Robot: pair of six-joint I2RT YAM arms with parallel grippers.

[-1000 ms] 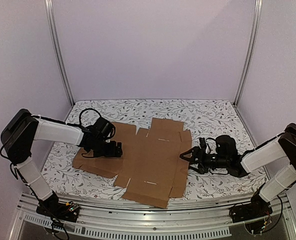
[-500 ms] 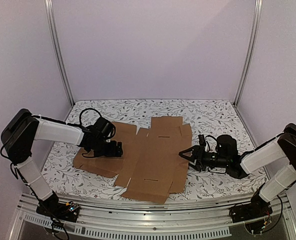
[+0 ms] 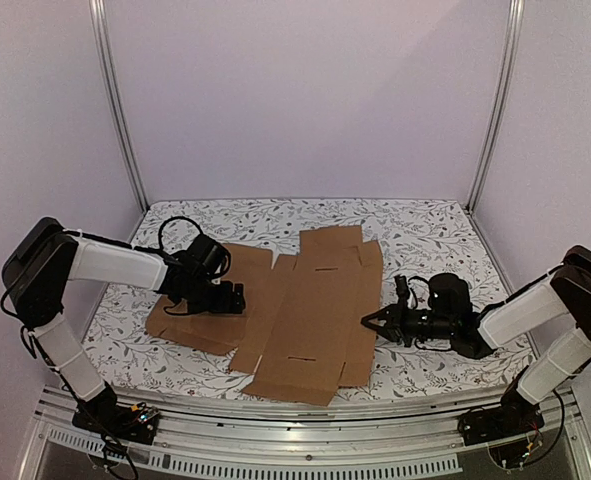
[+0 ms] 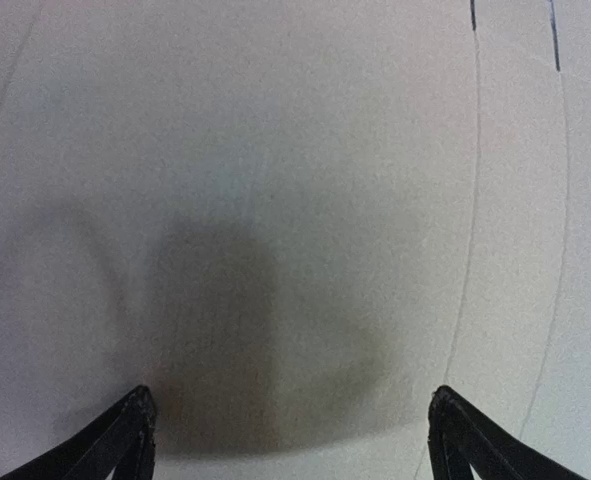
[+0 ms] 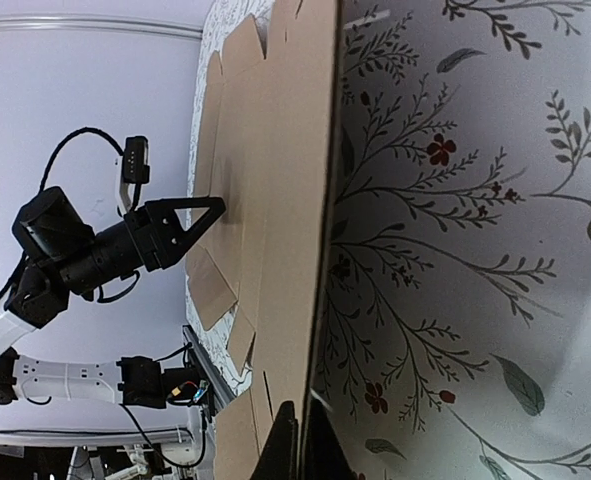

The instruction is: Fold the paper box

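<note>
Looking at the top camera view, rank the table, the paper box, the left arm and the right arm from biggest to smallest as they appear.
1. table, the floral surface
2. paper box, spread across its middle
3. left arm and right arm: they look about alike, so I won't rank them.

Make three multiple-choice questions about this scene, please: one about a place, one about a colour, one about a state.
1. Where is the right claw?
A. At the right edge of the paper box
B. Above the box's left part
C. Raised high in the air

2. What colour is the paper box?
A. White
B. Blue
C. Brown

3. How is the left claw?
A. Shut on a flap
B. Open
C. Out of view

Answers:
1 A, it meets the sheet's right edge.
2 C, it is plain brown cardboard.
3 B, its wrist view shows it spread wide over the cardboard.
</note>
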